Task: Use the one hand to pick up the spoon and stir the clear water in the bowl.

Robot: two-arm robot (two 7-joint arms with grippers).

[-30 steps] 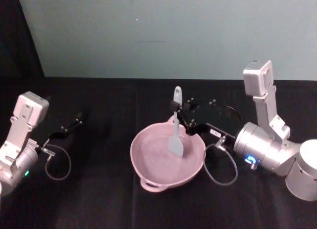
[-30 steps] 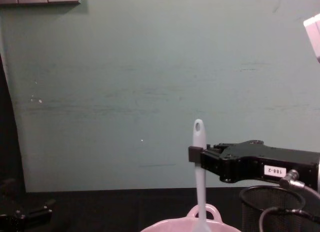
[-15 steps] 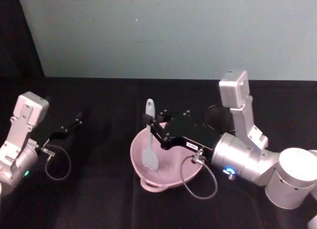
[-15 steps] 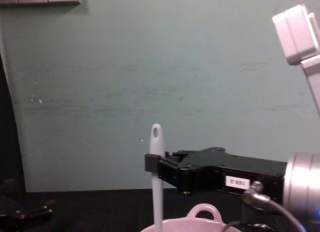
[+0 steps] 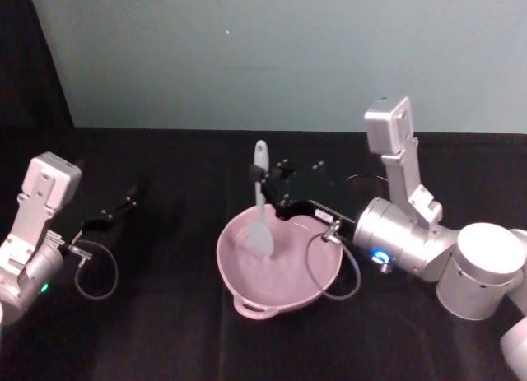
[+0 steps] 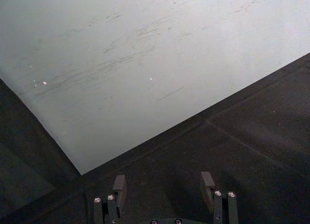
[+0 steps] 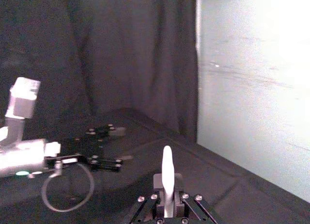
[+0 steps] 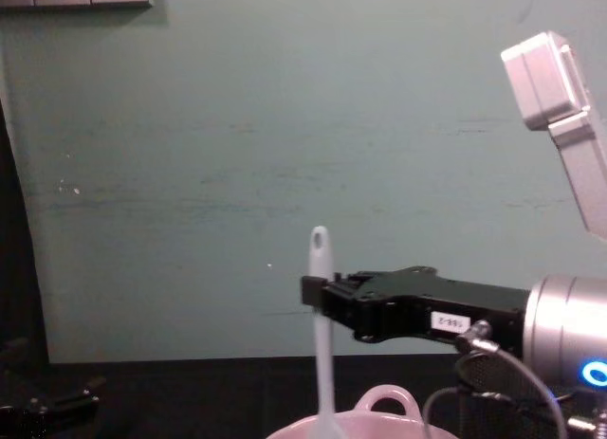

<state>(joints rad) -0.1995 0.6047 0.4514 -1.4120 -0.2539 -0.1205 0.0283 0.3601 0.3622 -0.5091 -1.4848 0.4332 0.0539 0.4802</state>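
Observation:
The pale pink bowl (image 5: 233, 274) sits at the table's middle, its loop handle (image 8: 384, 399) visible in the chest view. The white spoon (image 5: 261, 206) stands nearly upright with its scoop down inside the bowl. My right gripper (image 5: 263, 178) reaches in from the right and is shut on the spoon's upper handle (image 8: 320, 316). The right wrist view shows the handle tip (image 7: 167, 174) rising between the jaws of that gripper (image 7: 167, 204). My left gripper (image 5: 122, 208) rests open at the far left, well away from the bowl; its fingers (image 6: 118, 184) stand apart.
A black wire-mesh cup (image 8: 493, 387) stands behind the right arm, right of the bowl. The table is covered in black cloth (image 5: 165, 332), and a pale green wall (image 5: 247, 60) runs along its far edge. Cable loops (image 5: 333, 270) hang by the right wrist.
The right gripper swept the spoon leftward across the bowl, then back toward the middle and far side. The left arm has not moved.

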